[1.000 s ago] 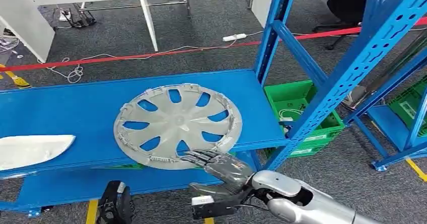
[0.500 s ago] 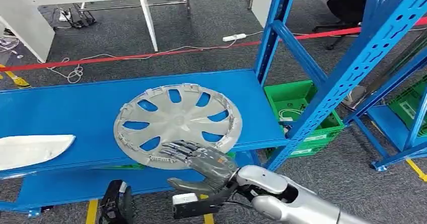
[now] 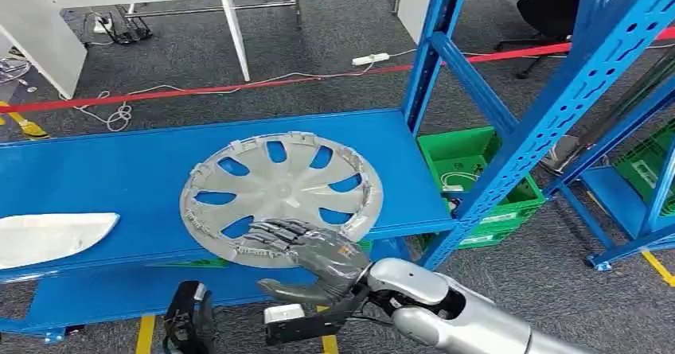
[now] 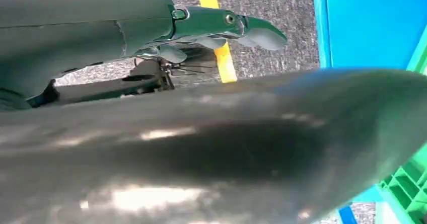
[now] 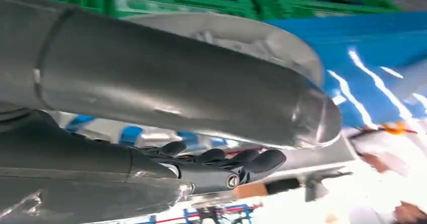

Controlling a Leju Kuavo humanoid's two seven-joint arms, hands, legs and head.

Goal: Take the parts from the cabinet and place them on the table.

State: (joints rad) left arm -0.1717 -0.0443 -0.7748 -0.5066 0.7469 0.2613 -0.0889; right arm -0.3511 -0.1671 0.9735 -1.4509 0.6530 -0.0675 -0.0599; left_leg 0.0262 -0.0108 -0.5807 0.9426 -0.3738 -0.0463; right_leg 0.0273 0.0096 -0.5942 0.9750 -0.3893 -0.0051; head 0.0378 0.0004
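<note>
One silver wheel cover (image 3: 281, 198) lies flat on the blue cabinet shelf (image 3: 119, 171), its near rim overhanging the shelf's front edge, which leaves an edge free to be gripped from both faces. The right hand (image 3: 306, 250) reaches in at that near rim: its dark fingers (image 3: 275, 233) lie spread on top of the cover's lower spokes, while the thumb sits below and in front of the shelf edge, so the hand brackets the rim; whether it is already clamped cannot be told from the head view. In the right wrist view the fingers (image 5: 221, 156) are extended side by side beneath a broad grey surface, with no firm pinch visible. The left hand (image 4: 216, 27) hangs low, away from the wheel cover, over grey carpet with a yellow floor stripe (image 4: 217, 38); its fingers are nearly straight and hold nothing. A white curved panel (image 3: 52, 239) rests on the same shelf, well to the left of the wheel cover. Judged from this arrangement, the cover has not yet left the cabinet; the grasp is the step in hand.
</note>
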